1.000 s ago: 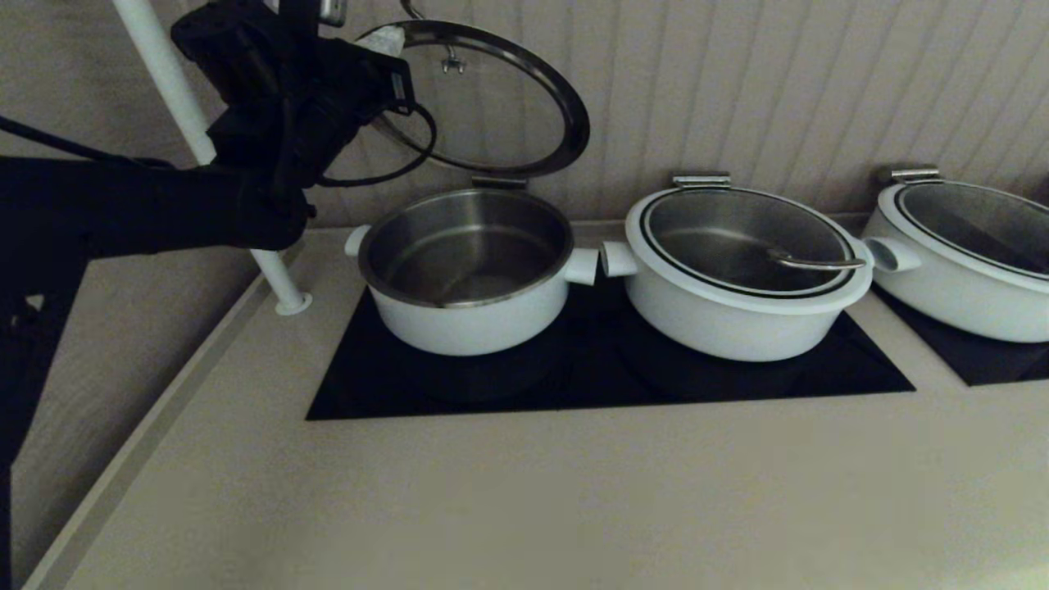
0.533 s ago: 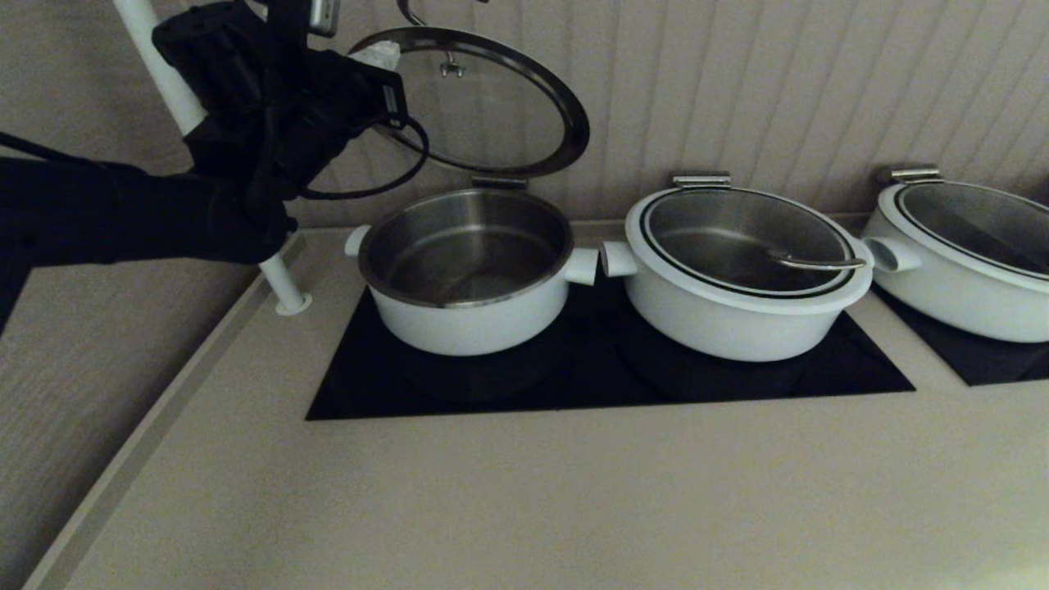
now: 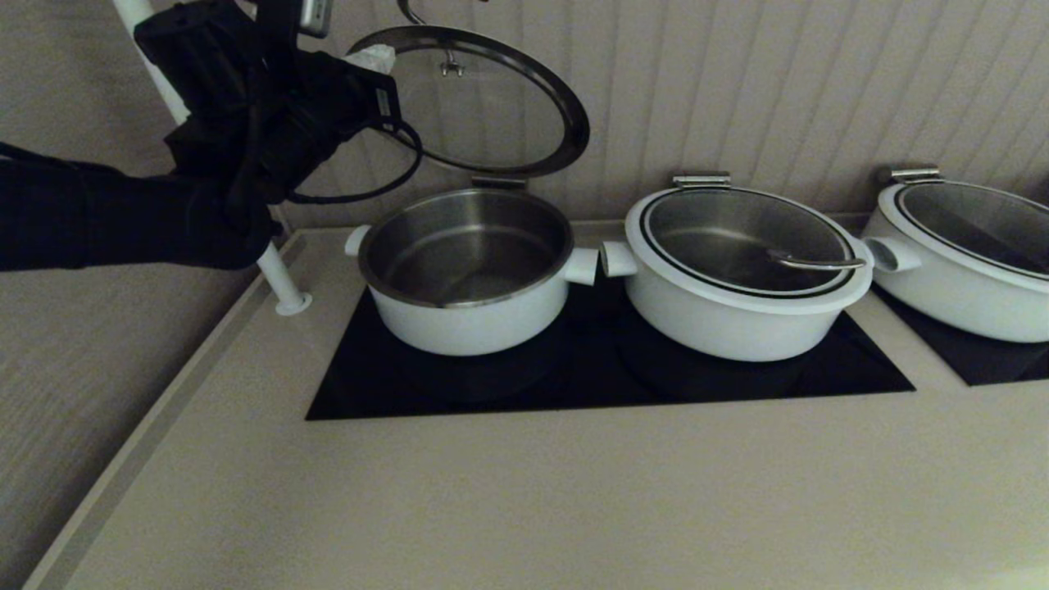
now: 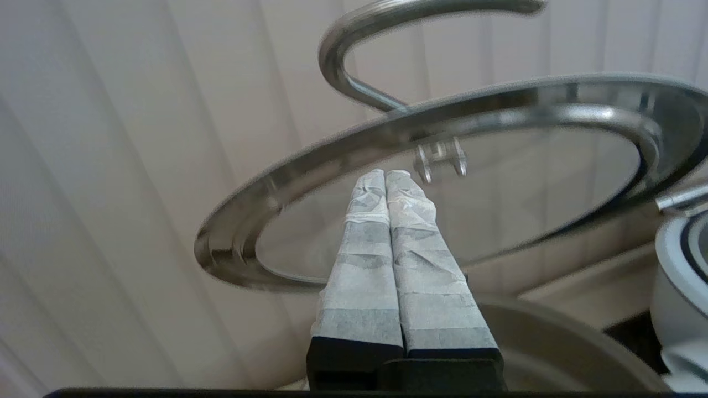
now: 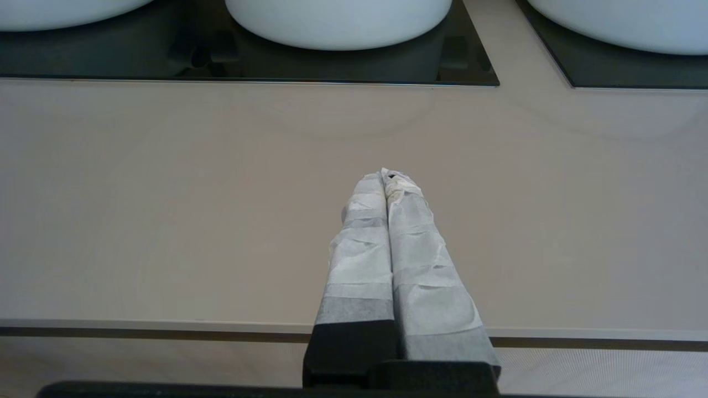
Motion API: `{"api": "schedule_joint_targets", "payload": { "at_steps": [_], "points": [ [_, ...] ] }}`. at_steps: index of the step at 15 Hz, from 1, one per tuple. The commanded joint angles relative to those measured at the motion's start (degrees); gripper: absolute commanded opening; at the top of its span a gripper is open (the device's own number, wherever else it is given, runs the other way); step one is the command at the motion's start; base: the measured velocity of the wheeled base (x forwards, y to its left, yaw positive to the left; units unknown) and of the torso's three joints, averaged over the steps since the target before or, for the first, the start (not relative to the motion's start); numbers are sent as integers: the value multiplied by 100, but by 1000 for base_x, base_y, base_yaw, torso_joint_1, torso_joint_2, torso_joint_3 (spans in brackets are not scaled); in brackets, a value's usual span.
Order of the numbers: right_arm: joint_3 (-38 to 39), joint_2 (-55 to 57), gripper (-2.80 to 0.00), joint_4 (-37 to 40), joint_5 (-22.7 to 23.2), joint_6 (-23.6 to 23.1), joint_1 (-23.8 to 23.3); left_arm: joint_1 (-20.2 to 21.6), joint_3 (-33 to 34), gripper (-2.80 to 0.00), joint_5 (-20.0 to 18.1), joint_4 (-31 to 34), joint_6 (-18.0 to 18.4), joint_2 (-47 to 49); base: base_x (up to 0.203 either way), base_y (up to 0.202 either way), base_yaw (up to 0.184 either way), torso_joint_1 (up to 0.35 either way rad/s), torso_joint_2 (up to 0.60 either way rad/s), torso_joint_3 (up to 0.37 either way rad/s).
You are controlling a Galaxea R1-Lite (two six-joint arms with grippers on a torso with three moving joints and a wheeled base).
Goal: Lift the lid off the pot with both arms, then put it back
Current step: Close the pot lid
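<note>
The pot (image 3: 467,319) stands open on the left of the black cooktop (image 3: 606,389), steel inside, empty. Its glass lid (image 3: 492,106) is tipped up nearly upright behind it, resting by its back edge above the pot's rear rim. My left gripper (image 3: 373,57) is shut and empty, its white tips at the lid's upper left edge. In the left wrist view the gripper (image 4: 386,176) points at the lid's underside (image 4: 553,166), below the wire handle (image 4: 343,44); I cannot tell whether it touches. My right gripper (image 5: 387,176) is shut and empty over the beige counter, out of the head view.
A wider white pot (image 3: 737,279) with its lid on sits right beside the open pot, handles almost touching. A third lidded pot (image 3: 967,262) is at the far right. A white pole (image 3: 279,283) stands left of the cooktop. A ribbed wall is close behind.
My left arm has drawn a little to the left beside the raised lid. The lid stays tipped up. The pots have not moved.
</note>
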Motion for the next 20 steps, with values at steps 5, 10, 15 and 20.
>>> {"api": "schedule_joint_targets", "payload": {
  "at_steps": [5, 10, 15, 20],
  "points": [
    [0, -2, -280, -7, 4, 1, 1, 93, 397, -280, -8, 9, 18, -398, 0, 0, 0, 0, 0, 0],
    [0, -2, -280, 2, 4, 1, 8, 142, -30, -280, -54, 802, 28, -485, 0, 0, 0, 0, 0, 0],
    [0, -2, -280, 2, 4, -2, 1, 142, -900, -280, -454, 1759, 39, -420, 0, 0, 0, 0, 0, 0],
    [0, -2, -280, 2, 4, 1, 1, 142, -2050, -280, -547, 2392, 165, -64, 0, 0, 0, 0, 0, 0]
  ]
}}
